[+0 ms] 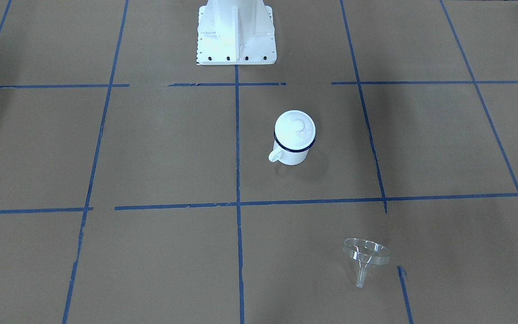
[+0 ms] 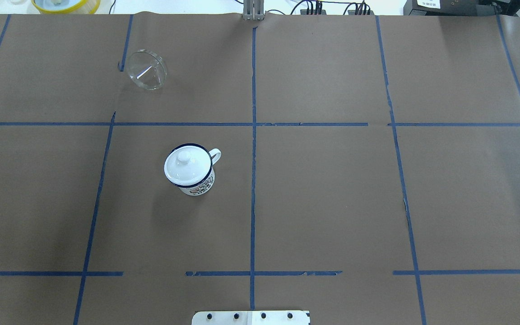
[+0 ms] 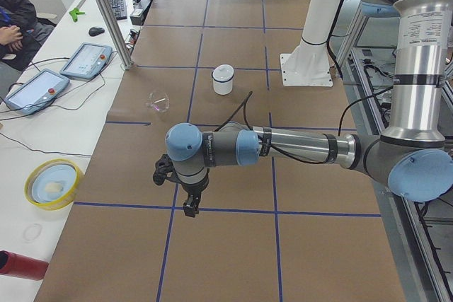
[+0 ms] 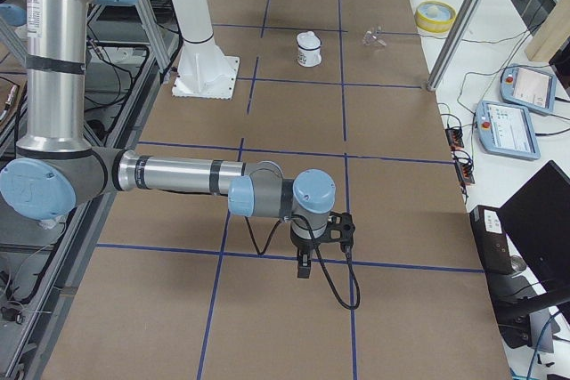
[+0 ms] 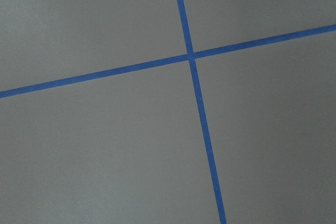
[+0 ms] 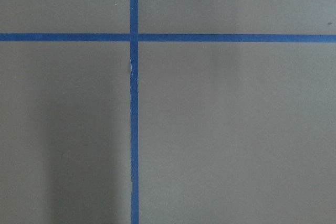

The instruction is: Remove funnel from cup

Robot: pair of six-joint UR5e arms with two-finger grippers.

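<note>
The clear funnel (image 1: 366, 254) lies on its side on the brown paper, apart from the cup; it also shows in the overhead view (image 2: 147, 70) and in both side views (image 3: 159, 101) (image 4: 373, 36). The white mug with a dark blue rim (image 1: 291, 153) (image 2: 197, 184) stands upright near the table's middle, with a white knobbed lid (image 2: 183, 164) on top. The left gripper (image 3: 191, 206) and the right gripper (image 4: 305, 266) show only in the side views, far from both objects, pointing down over the paper. I cannot tell whether they are open or shut. The wrist views show only paper and blue tape.
The white robot base (image 1: 236, 31) stands at the table's robot-side edge. A yellow bowl (image 3: 51, 183), two tablets (image 3: 85, 60) and a red cylinder (image 3: 21, 265) lie off the paper on the operators' side. A metal post (image 3: 106, 12) stands at that edge.
</note>
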